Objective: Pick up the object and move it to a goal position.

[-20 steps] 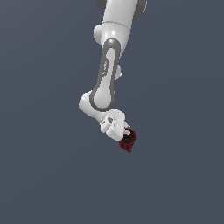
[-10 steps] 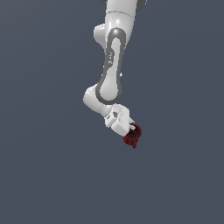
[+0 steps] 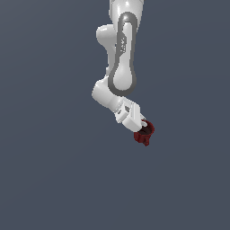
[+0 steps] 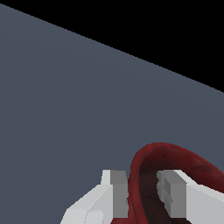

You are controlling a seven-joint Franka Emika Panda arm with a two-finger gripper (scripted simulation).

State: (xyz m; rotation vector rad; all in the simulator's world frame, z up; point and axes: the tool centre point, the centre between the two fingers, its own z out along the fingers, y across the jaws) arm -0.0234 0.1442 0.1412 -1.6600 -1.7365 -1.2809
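The object, a small dark red mug (image 3: 145, 133), hangs at the end of the white arm in the exterior view, tilted, with its dark inside showing. My gripper (image 3: 140, 126) is shut on its rim. In the wrist view the mug's red wall (image 4: 136, 175) runs between the two fingers: one grey-padded finger (image 4: 117, 192) sits outside the wall and the other finger (image 4: 173, 190) is inside the cup. The mug's handle cannot be made out clearly.
A plain grey-blue surface (image 3: 54, 179) fills the exterior view around the arm. The wrist view shows the same grey ground (image 4: 65, 109) ending at a black background beyond its edge.
The arm has swung toward the exterior view's right, carrying the mug with it; the grip on the mug is unchanged.
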